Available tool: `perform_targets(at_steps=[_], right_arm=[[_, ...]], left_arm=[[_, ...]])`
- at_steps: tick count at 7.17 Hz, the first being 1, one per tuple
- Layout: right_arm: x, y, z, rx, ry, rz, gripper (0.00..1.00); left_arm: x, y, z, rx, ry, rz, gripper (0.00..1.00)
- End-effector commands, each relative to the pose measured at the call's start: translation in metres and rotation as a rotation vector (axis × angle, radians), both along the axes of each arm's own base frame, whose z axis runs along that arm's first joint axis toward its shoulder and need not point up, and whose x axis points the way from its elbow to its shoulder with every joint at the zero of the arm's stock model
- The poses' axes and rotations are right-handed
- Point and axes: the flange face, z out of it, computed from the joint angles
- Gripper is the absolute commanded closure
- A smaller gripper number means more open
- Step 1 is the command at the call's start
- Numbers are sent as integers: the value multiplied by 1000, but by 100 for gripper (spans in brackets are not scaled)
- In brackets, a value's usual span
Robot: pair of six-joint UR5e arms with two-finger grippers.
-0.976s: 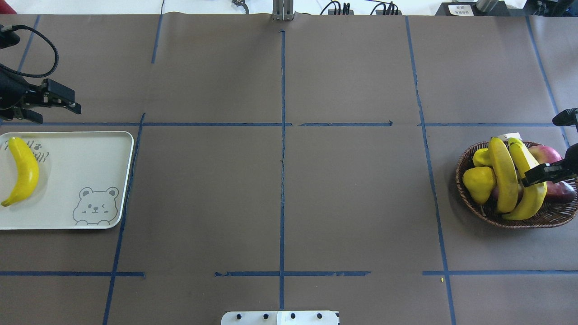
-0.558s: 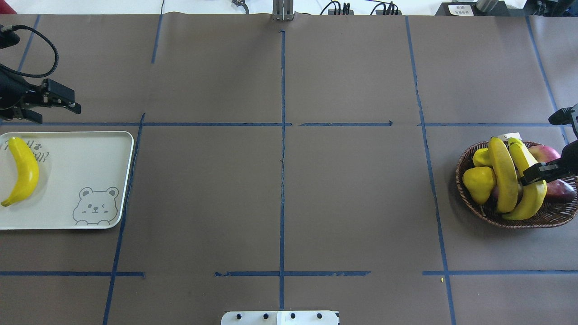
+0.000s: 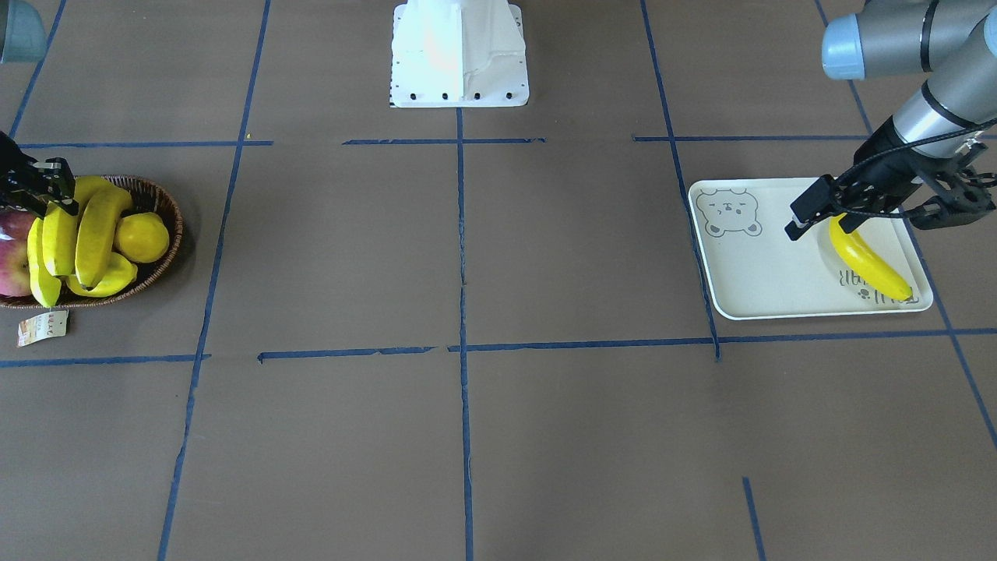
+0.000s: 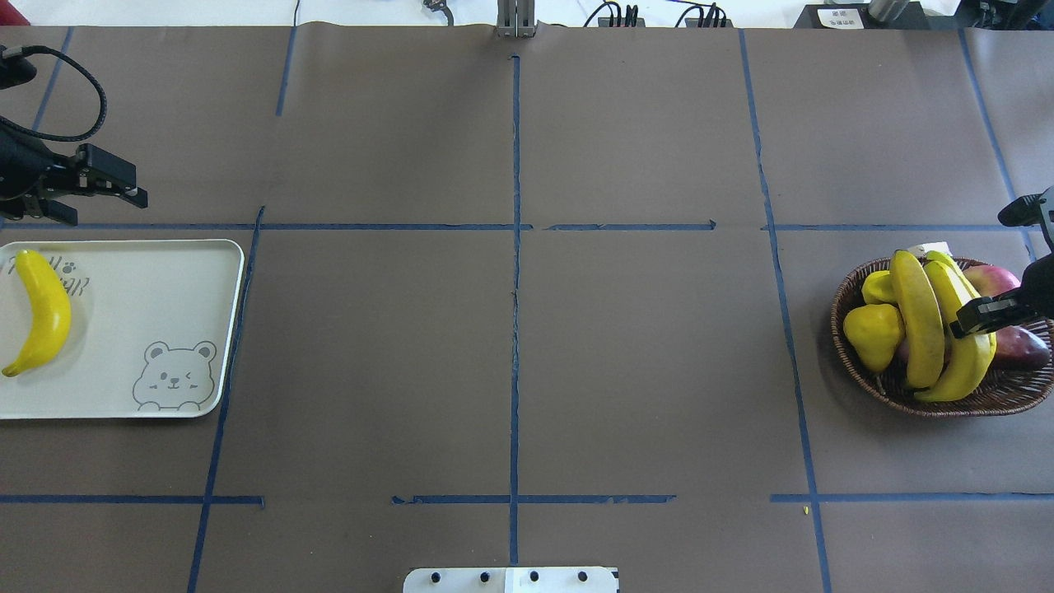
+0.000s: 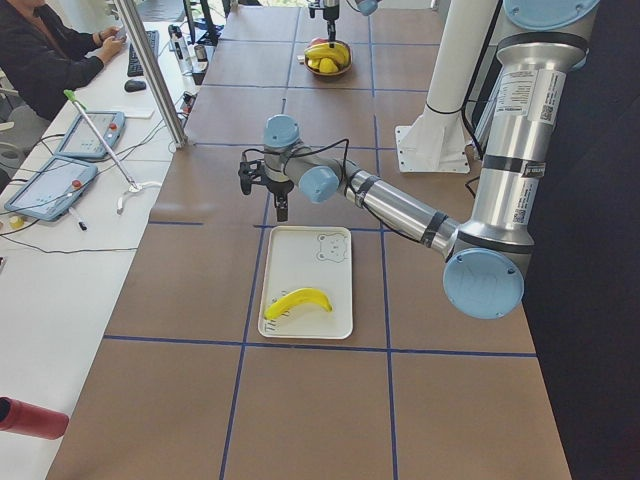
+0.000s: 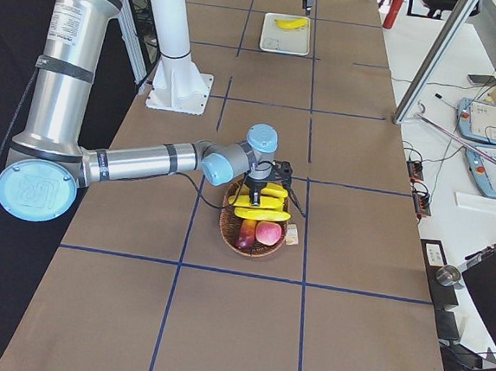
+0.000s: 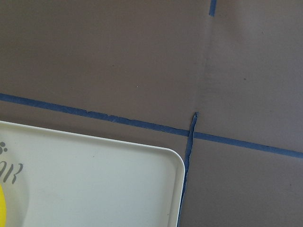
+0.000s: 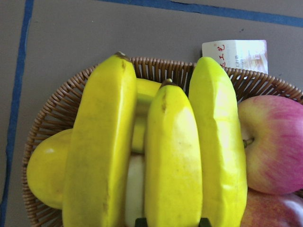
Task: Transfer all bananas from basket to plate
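Three bananas lie in the wicker basket (image 4: 840, 329) at the table's right end. They show close up in the right wrist view: left banana (image 8: 99, 151), middle banana (image 8: 173, 161), right banana (image 8: 220, 142). My right gripper (image 4: 976, 317) is down in the basket, its jaws shut on either side of the middle banana (image 4: 963, 346). A fourth banana (image 4: 41, 313) lies on the cream plate (image 4: 148, 305) at the left end. My left gripper (image 4: 45, 212) is open and empty, above the table just past the plate's far edge.
The basket also holds a red apple (image 8: 272, 142), a yellow fruit (image 4: 873, 333) and a dark red fruit (image 4: 1025, 350). Its paper tag (image 3: 43, 327) lies on the table beside it. The robot's white base (image 3: 459, 54) stands at the middle.
My right gripper has closed on the middle banana, and the bananas in the basket have nudged a little. My left arm has not moved.
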Motion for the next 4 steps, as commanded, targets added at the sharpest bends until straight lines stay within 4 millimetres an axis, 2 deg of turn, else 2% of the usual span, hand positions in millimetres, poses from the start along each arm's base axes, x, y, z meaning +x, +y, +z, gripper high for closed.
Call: perform_targets(at_steps=[1,2,3,4], right_arm=[[19,3,-20,29,-19,31,97],[41,14,-19,30,-13,54,97],[72,25,-22,59,-4,77,97],[92,32,-22,85,0,84,97]], left_arm=[[0,0,0,0,0,0,1],[0,0,0,-1,0,-1,1],[0,0,0,0,0,0,1],[0,0,-1,0,2,0,1]])
